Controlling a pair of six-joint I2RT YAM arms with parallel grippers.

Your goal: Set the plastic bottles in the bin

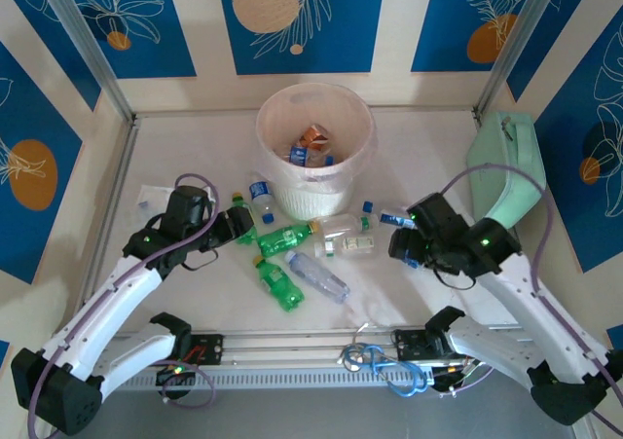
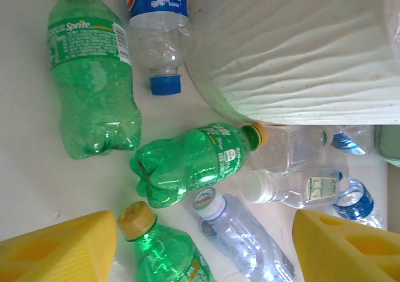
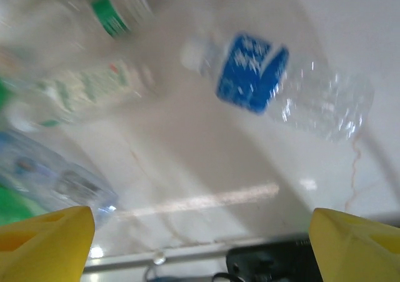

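Currently: bin (image 1: 313,201), tabletop (image 1: 219,298) rear centre, holds a few bottles (image 1: 311,148); roughly eight more lie loose in front of it. Left fingers (image 2: 62,247) spread, empty, over the pile; right fingers (image 3: 44,241) spread, empty. Task mostly outstanding.

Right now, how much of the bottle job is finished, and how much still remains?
Done: a few bottles already lie inside the bin. In hand: nothing. The left gripper is open above the green bottles, and the right gripper is open above a blue-labelled bottle. Left: roughly nine loose bottles on the table in front of the bin.
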